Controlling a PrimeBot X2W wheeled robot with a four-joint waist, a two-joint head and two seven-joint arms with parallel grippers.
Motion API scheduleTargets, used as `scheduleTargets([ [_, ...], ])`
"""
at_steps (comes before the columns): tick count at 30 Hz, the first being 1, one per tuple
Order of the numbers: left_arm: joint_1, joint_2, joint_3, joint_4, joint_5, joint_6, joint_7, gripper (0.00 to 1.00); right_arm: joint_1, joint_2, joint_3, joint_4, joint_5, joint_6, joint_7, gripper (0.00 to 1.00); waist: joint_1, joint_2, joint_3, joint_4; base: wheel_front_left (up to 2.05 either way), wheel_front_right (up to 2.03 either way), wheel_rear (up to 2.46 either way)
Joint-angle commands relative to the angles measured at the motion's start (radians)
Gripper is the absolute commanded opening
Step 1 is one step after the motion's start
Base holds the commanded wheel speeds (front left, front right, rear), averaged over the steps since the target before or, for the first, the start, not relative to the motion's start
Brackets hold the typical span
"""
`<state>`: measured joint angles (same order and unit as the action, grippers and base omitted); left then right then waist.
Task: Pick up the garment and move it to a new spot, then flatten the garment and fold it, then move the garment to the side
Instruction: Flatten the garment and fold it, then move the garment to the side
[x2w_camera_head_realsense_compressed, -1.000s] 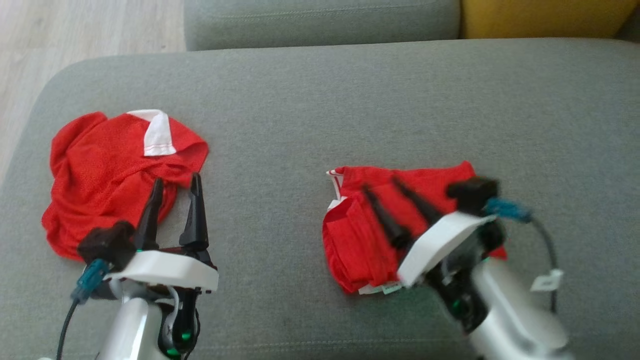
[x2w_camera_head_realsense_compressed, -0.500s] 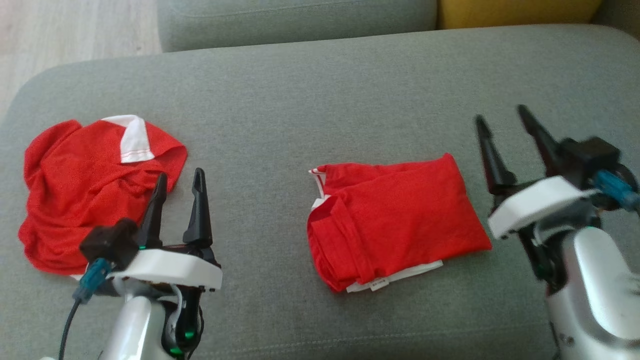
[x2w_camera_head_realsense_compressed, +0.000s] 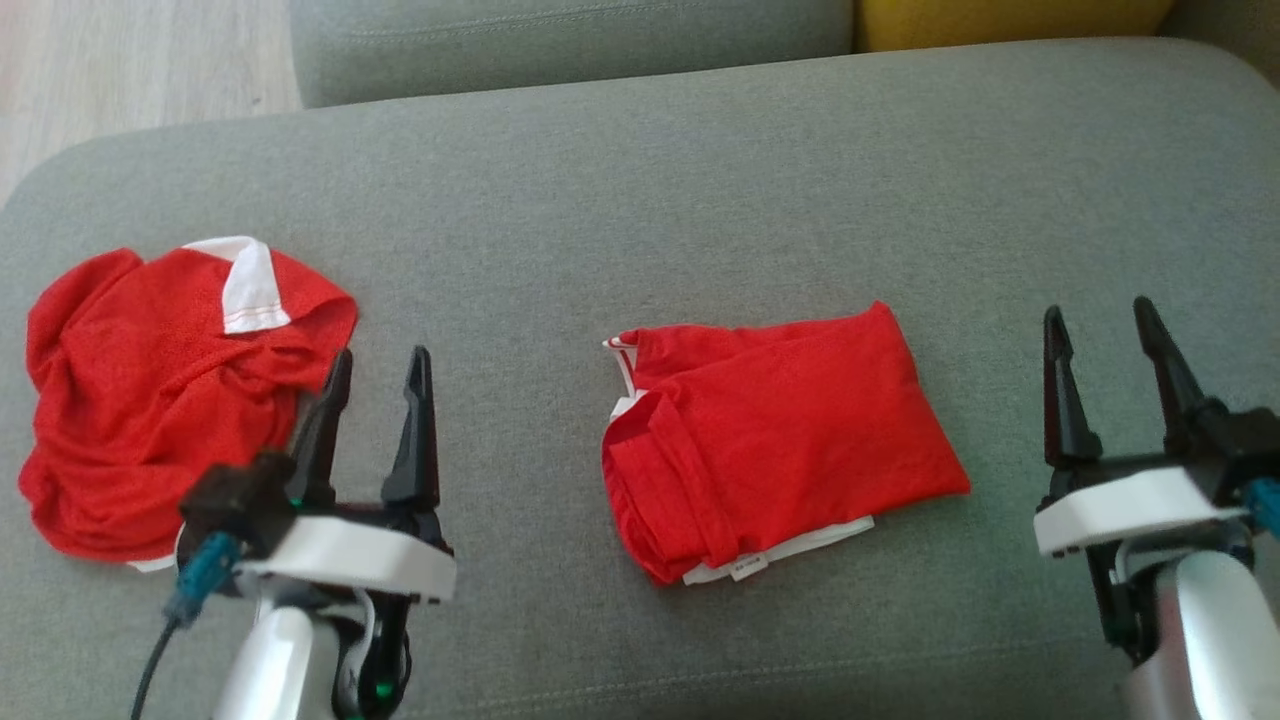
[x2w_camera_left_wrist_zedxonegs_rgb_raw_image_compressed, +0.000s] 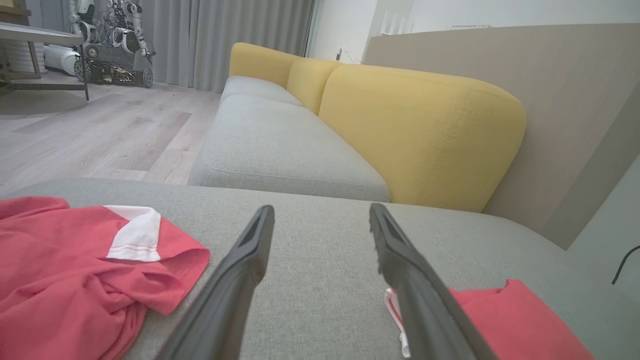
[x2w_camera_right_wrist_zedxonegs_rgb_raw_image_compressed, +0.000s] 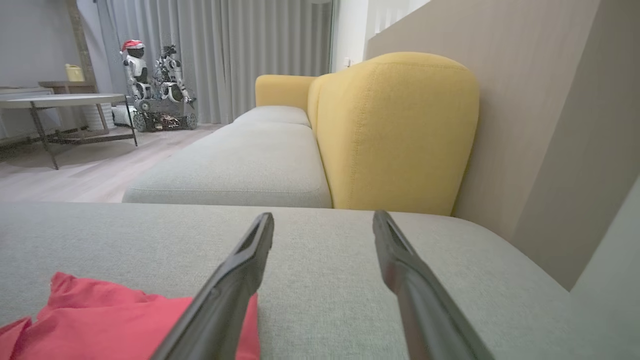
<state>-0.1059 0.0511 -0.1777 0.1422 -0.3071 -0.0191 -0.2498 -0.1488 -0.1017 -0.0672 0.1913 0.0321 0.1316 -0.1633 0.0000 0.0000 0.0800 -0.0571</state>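
The right gripper (x2w_camera_head_realsense_compressed: 1095, 308), withdrawn off the folded red jersey (x2w_camera_head_realsense_compressed: 790, 440) to its three o'clock, gapes empty like the left gripper (x2w_camera_head_realsense_compressed: 382, 353); folding seems finished.

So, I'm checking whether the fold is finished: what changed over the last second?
The right tool swung off the folded garment to its right and now stands open, clear of it. The left tool stayed open by the crumpled garment. Both garments kept their places; the head camera also shifted.
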Motion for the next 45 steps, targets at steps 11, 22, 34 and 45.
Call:
scheduleTargets([
  [11,0.015,-0.001,0.029,-0.082,0.038,-0.006,-0.012,1.00,0.001,0.039,-0.002,0.003,-0.029,-0.001,-0.060,1.00,0.0000,0.0000,-0.002,-0.010,0.00,0.00,0.00],
  [22,0.019,-0.001,0.022,-0.079,0.034,0.004,-0.012,1.00,-0.002,0.045,0.002,0.013,-0.032,-0.001,-0.062,1.00,0.0000,0.0000,-0.008,-0.005,0.00,0.00,0.00],
  [34,0.015,-0.001,0.009,-0.067,0.038,-0.001,-0.012,1.00,-0.010,0.049,0.033,0.061,0.041,-0.001,-0.045,1.00,0.0000,0.0000,0.001,0.001,0.00,0.00,0.00],
  [45,-0.006,-0.001,-0.006,-0.065,0.048,-0.008,-0.012,1.00,-0.079,0.035,0.103,0.188,0.123,-0.001,0.008,1.00,0.0000,0.0000,0.062,0.017,0.00,0.00,0.00],
])
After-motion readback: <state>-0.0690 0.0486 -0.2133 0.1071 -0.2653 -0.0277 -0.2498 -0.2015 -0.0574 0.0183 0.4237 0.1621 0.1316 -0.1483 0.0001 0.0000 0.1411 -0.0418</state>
